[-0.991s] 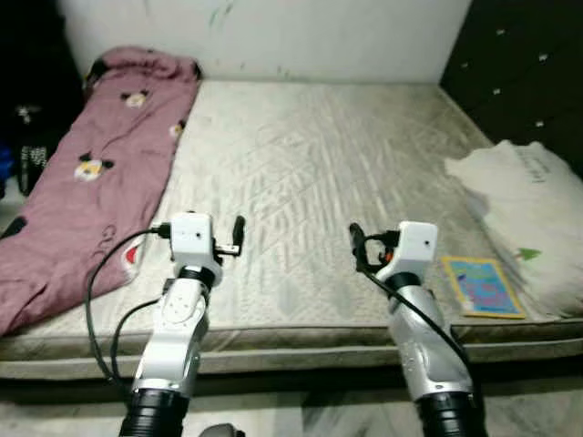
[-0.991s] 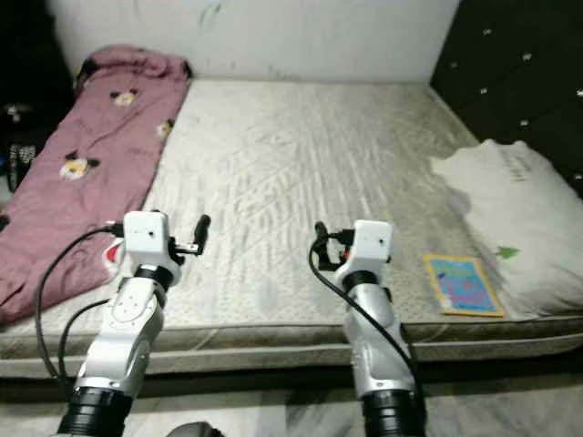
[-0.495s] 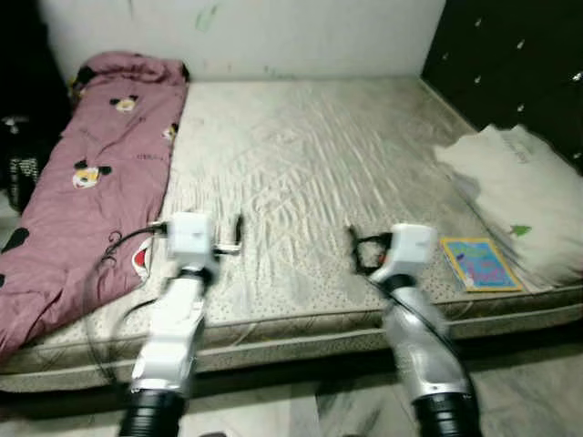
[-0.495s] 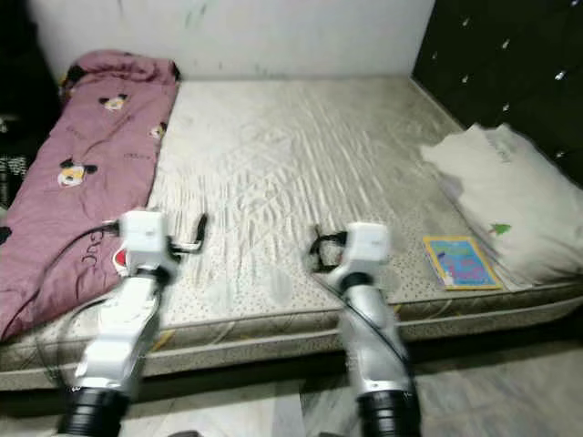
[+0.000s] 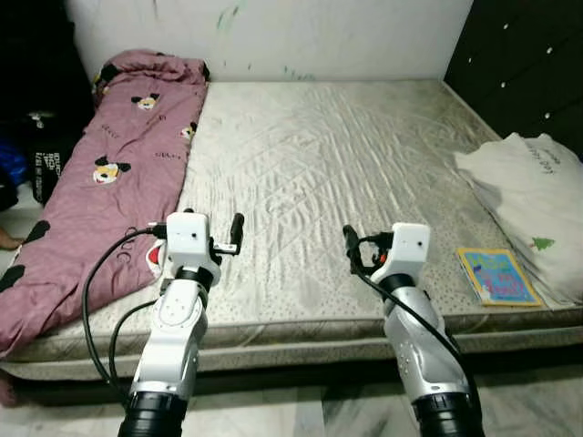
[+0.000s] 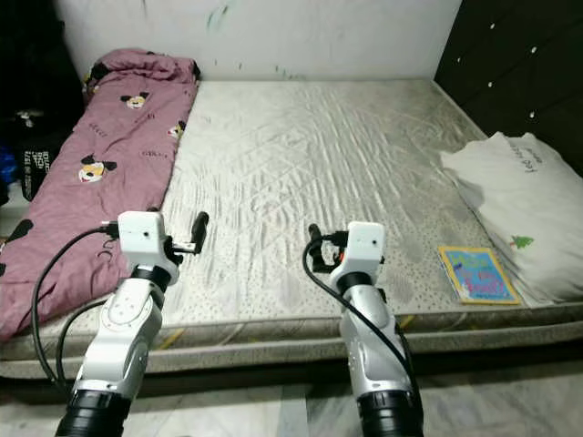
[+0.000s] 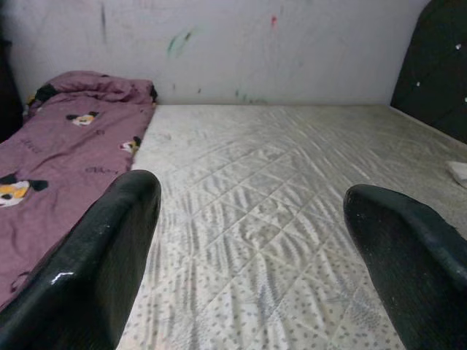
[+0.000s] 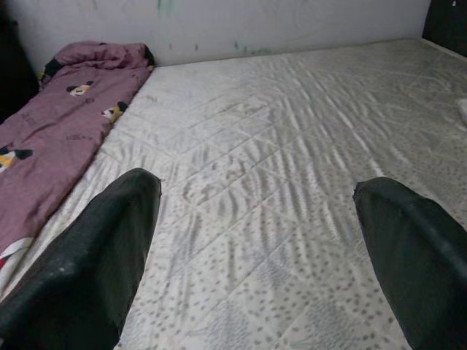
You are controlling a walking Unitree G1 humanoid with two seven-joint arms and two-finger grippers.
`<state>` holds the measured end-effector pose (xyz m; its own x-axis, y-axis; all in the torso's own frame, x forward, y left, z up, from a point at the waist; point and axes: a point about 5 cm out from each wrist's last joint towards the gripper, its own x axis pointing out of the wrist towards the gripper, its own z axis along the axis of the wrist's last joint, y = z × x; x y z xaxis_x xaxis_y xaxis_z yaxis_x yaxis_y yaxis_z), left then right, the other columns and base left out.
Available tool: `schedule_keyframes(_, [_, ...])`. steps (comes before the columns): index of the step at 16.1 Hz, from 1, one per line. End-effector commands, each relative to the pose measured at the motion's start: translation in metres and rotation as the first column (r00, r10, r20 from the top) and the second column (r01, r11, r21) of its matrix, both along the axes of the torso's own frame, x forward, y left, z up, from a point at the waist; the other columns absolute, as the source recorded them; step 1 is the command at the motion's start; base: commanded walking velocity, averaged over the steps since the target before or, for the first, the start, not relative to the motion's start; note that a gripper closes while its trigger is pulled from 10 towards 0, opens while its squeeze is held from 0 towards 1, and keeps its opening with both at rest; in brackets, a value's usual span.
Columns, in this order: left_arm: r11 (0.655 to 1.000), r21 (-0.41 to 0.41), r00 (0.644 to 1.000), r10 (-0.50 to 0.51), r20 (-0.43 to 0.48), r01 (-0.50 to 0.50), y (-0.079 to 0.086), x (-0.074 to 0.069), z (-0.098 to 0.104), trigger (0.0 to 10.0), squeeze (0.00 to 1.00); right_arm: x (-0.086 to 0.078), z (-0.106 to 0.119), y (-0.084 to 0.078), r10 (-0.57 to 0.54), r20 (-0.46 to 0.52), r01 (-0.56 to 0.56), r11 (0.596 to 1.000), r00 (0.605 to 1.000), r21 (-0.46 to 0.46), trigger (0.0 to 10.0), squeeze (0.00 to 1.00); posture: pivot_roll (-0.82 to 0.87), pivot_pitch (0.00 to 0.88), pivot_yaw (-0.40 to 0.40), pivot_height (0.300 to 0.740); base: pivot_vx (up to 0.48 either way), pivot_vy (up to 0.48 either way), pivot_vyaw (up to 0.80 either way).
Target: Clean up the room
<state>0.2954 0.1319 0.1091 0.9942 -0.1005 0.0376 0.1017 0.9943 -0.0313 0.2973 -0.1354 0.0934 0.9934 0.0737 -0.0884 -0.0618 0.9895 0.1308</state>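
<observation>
A bare quilted mattress lies before me. Along its left side stretches a mauve blanket printed with cartoon mice. A white pillow rests at the right edge, and a colourful thin book lies flat beside it near the front edge. Both arms are held up over the mattress's front edge. My left gripper is open with nothing between its fingers, which the left wrist view confirms. My right gripper is likewise open and empty, and it points across the mattress.
A dark padded headboard runs along the right side and a marked white wall stands at the back. A black bag sits on the floor left of the bed. Pale tiled floor shows below the mattress edge.
The whole picture has shifted and sharpened as the camera moved. Both arms keep the same raised pose with open fingers. Nothing on the bed has moved.
</observation>
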Motion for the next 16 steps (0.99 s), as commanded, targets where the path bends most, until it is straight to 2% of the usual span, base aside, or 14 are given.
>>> schedule_keyframes(1, [1.000, -0.001, 1.000, -0.008, 0.018, 0.008, 0.0007, 0.0007, 0.0041, 10.0, 0.00, 0.0020, 0.0034, 0.0009, 0.003, 0.009, -0.003, 1.000, 1.000, 0.003, 10.0, 0.00, -0.01, 0.000, -0.012, 0.740, 0.424, 0.000, 0.00])
schedule_keyframes(9, [1.000, -0.002, 1.000, -0.005, 0.011, 0.005, 0.0013, 0.0024, 0.0038, 10.0, 0.00, 0.0037, 0.0044, 0.0006, -0.001, 0.010, 0.001, 1.000, 1.000, 0.001, 10.0, 0.00, -0.01, 0.004, -0.013, 0.740, 0.430, 0.000, 0.00])
schedule_keyframes(13, [0.999, 0.017, 1.000, 0.030, -0.004, -0.030, 0.0021, 0.0039, 0.0017, 10.0, 0.00, 0.0040, 0.0044, 0.0009, -0.002, 0.009, 0.002, 1.000, 1.000, 0.002, 10.0, 0.00, -0.01, 0.002, -0.011, 0.740, 0.000, 0.000, 0.00])
schedule_keyframes(16, [1.000, -0.001, 1.000, 0.014, -0.014, -0.014, -0.0004, 0.0044, 0.0007, 10.0, 0.00, 0.0039, 0.0037, 0.0002, -0.005, 0.005, 0.005, 1.000, 1.000, 0.005, 10.0, 0.00, -0.01, 0.000, -0.011, 0.740, 0.000, 0.416, -0.14])
